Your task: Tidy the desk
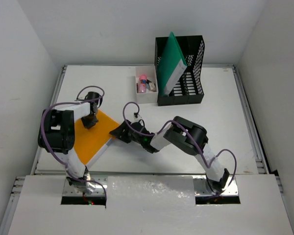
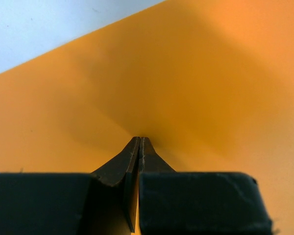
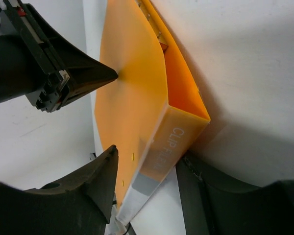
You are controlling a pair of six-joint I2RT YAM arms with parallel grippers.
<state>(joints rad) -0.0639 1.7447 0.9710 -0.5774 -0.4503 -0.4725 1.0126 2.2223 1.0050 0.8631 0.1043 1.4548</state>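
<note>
Lying beneath both arms, the tabletop [image 1: 220, 122] is filling the floor of the white-walled enclosure, its long axis running left to right in the top view, with thin metal rails [image 1: 248, 125] edging its sides.

Both claws are working over its near-left part, where an orange folder [image 1: 93, 137] is lying flat. The folder is sitting askew to the rails. Its pale spine edge is running diagonally from near-left to far-right, and the spine is facing the right arm.

The left claw [image 1: 90, 120] is standing clenched with nothing between its fingers. In the left wrist view its tips [image 2: 139, 139] are meeting in a point against the orange cover.

The right claw [image 1: 118, 133] is sitting at the folder's right corner. In the right wrist view its fingers [image 3: 95, 181] are standing apart, one on each side of the spine end, which is showing the lettering "CLIP FILE". Both fingers are lying close against it, but I cannot tell whether they are gripping it.

At the far side, well apart from both claws, a black file rack [image 1: 191, 73] is holding a green folder [image 1: 170, 61] leaning at a tilt. A small white box [image 1: 148, 94] is sitting just beside the rack's left side, with a pink item [image 1: 142, 81] inside.
</note>
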